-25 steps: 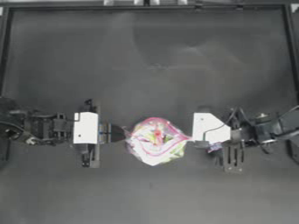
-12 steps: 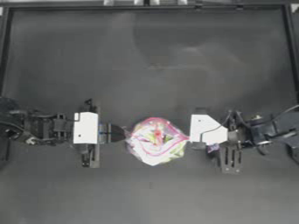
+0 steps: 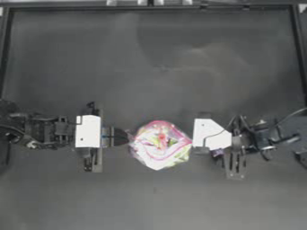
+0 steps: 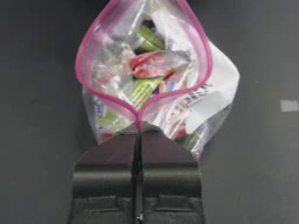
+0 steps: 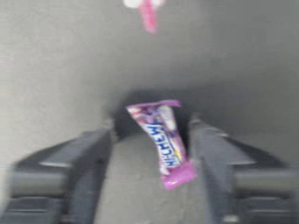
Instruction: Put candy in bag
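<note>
The clear bag (image 3: 160,144) of colourful sweets lies at mid-table, its pink-red seal strip (image 4: 85,48) gaping open in the left wrist view. My left gripper (image 3: 124,137) is shut on the bag's left edge, pinching the seal (image 4: 139,127) where its two sides meet. Just right of the bag is my right gripper (image 3: 203,143). In its wrist view the jaws stand open (image 5: 152,127) with the candy (image 5: 162,142), a whitish wrapper with purple-pink ends, tilted between them. It is close to one finger (image 5: 201,140) and clear of the other.
The dark table (image 3: 156,67) stretches away behind both arms, with its raised rim (image 3: 150,6) along the far side. A pink tip of the bag (image 5: 148,13) shows far off in the right wrist view.
My right gripper has edged a little toward the bag. The left gripper and the bag have stayed put.
</note>
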`<action>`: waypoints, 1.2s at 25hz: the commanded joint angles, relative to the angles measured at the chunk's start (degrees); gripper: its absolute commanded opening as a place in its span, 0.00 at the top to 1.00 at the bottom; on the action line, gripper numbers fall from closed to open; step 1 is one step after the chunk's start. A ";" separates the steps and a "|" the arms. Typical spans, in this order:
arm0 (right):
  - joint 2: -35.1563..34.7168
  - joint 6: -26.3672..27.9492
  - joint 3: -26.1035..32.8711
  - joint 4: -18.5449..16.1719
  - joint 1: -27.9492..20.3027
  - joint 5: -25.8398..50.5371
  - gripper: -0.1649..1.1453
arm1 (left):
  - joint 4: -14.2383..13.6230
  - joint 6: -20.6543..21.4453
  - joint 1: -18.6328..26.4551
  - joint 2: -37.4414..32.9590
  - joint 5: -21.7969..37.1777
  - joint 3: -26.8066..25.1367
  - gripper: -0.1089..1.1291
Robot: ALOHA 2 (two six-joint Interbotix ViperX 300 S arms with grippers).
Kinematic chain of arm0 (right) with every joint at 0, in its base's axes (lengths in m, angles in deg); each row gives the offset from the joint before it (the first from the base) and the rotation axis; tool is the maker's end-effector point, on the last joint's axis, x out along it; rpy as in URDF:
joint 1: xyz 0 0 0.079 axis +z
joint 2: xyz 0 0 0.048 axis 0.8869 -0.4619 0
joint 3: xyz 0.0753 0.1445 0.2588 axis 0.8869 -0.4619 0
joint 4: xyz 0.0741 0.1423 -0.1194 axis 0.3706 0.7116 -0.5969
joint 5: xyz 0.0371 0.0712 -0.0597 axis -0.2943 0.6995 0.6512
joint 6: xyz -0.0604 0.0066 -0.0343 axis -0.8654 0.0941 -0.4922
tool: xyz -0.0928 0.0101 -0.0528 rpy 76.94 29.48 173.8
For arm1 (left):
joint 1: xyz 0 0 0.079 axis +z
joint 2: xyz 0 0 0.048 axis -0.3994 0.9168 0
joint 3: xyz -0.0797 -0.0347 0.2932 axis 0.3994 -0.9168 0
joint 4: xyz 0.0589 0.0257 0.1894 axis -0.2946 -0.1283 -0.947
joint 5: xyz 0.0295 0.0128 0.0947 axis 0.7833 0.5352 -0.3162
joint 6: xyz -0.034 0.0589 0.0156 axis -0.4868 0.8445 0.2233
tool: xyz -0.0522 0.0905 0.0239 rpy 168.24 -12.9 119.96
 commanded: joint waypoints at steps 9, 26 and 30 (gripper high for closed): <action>-0.09 0.88 0.88 1.05 0.44 2.46 0.67 | 0.09 -0.09 0.00 -1.49 -0.26 0.70 0.81; 16.96 3.78 2.55 -3.16 0.26 4.04 0.68 | 0.09 -0.09 0.00 -1.85 -0.26 0.53 0.81; 18.63 3.96 4.66 -5.71 -0.09 4.04 0.68 | 0.09 -0.09 0.00 -1.85 -0.26 0.62 0.81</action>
